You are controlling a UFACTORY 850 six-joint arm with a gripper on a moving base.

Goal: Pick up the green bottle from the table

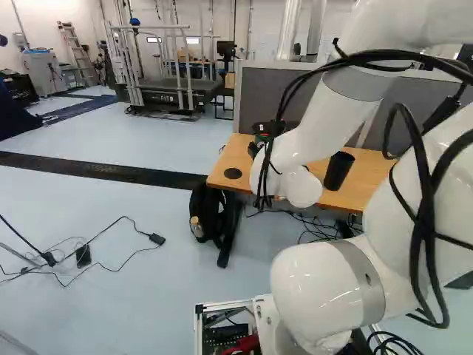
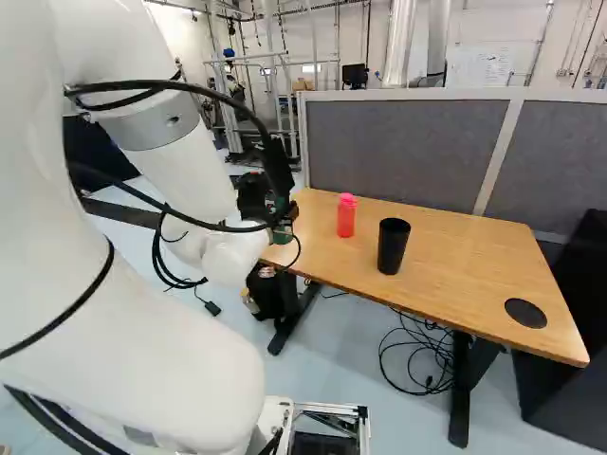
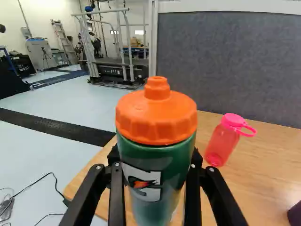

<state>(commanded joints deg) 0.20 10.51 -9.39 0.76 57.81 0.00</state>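
1. The cylindrical green bottle [image 3: 164, 162] looks like smooth, semi-glossy plastic; its ridged, domed orange cap [image 3: 156, 117] looks like satin plastic.
2. The translucent pink bottle [image 3: 220, 143] looks like glossy plastic.
3. The tapered black cup [image 2: 393, 248] looks smooth.
4. The rectangular light-brown tabletop [image 2: 455, 284] shows smooth wood grain.
5. The flat grey partition panel [image 2: 398, 147] looks like matt, slightly rough cloth.
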